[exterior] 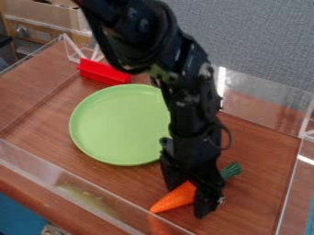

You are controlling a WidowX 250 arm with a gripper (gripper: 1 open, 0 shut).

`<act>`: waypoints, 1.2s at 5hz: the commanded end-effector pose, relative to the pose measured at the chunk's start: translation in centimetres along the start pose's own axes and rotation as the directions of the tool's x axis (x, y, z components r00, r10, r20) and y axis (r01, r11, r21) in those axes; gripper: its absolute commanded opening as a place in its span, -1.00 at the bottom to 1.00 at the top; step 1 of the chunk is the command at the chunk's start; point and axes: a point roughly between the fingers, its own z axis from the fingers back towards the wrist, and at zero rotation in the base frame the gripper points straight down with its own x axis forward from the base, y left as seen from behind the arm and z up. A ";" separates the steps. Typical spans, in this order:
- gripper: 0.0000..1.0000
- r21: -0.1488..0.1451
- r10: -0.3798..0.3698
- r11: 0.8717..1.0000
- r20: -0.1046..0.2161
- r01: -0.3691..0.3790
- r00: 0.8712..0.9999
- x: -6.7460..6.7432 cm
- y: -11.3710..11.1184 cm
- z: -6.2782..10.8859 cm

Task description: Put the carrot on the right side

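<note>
Carrot [173, 197] lies just under/left of gripper [203, 204]; jaw state can't tell.

Wooden table [50, 101] in a workroom
Clear walls [263, 87] ring the tabletop; pale shelving [43, 23] stands behind at upper left.

The gripper [194, 188] pointed straight down over the carrot [175, 197], which lay on the wooden table [258, 156] right of the green plate [113, 124].
</note>
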 end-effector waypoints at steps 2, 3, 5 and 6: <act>1.00 0.044 0.085 0.995 0.125 -0.091 0.989 -0.5 1.0 5.3; 1.00 0.050 0.137 0.988 0.135 -0.145 0.981 -1.3 2.6 6.1; 1.00 0.038 0.149 0.987 0.116 -0.154 0.982 -0.4 2.9 4.8; 1.00 0.035 0.159 0.986 0.111 -0.164 0.981 -0.2 3.1 4.5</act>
